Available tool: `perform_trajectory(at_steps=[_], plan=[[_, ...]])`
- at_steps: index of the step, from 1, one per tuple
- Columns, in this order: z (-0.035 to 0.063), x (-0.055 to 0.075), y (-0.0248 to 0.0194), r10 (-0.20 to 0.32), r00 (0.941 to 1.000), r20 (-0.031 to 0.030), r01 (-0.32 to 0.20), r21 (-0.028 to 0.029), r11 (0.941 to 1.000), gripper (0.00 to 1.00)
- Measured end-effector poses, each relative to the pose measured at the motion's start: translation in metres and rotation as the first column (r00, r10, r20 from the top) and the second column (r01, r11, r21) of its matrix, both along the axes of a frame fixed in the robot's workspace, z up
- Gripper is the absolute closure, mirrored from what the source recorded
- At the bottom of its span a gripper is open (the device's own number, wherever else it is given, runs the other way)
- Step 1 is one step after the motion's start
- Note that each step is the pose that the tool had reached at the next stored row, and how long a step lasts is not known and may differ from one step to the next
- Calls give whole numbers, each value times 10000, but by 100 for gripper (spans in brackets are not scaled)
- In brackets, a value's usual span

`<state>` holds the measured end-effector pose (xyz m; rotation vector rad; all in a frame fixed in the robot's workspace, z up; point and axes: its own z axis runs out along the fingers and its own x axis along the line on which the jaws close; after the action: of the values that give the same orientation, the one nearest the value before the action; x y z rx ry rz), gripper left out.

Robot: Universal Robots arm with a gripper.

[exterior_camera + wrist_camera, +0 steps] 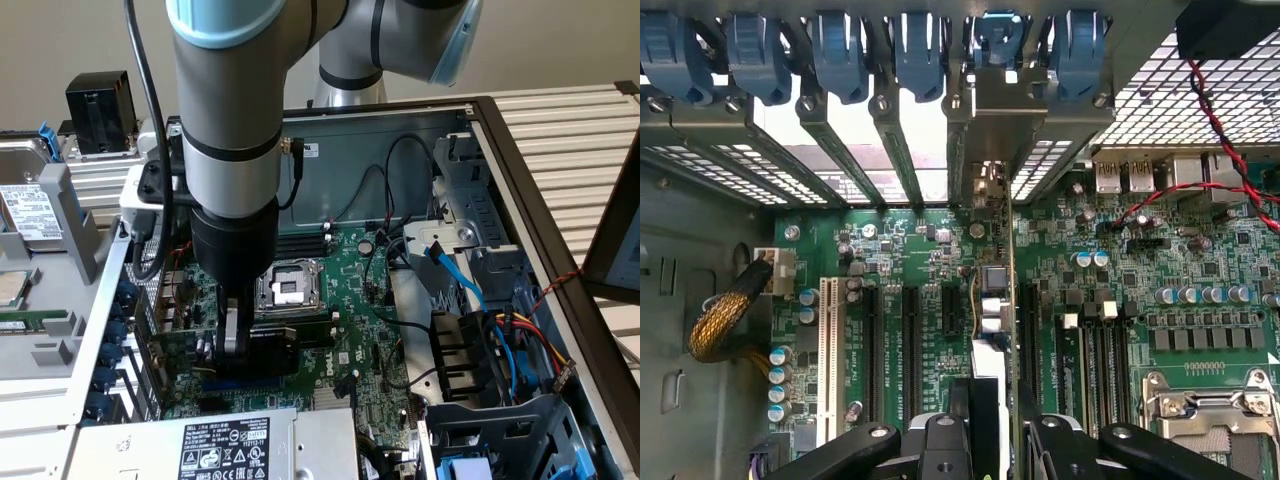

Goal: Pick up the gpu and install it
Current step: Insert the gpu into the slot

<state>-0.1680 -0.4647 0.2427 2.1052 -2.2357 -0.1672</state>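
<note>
Fingers (985,440) of the gripper (232,335) pinch the gpu (992,300) edge-on, part-closed, over the motherboard (1200,260). Any tilt between fingers and slot (1024,340) below could jam the card or leave its bracket (1025,110) askew.

The green gpu (992,300) stands on edge over a motherboard slot, silver bracket rearward.

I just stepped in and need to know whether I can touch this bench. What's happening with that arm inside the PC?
The robot arm is reaching down into an open computer case. Its gripper is closed on the gpu, held edge-on just over the expansion slots of the green motherboard. The card's silver bracket stands at the rear slot openings, under the blue retention clips. Whether the card is fully seated is not visible.
</note>
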Motion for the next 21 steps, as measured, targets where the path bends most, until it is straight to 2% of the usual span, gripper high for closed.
perform_trajectory(at_steps=[8, 21], plan=[[-3, 0, 0, 8, 10000, 0, -8, 0, 10000, 72], [-5, 0, 1, 129, 9999, -4, -129, -40, 9999, 72]])
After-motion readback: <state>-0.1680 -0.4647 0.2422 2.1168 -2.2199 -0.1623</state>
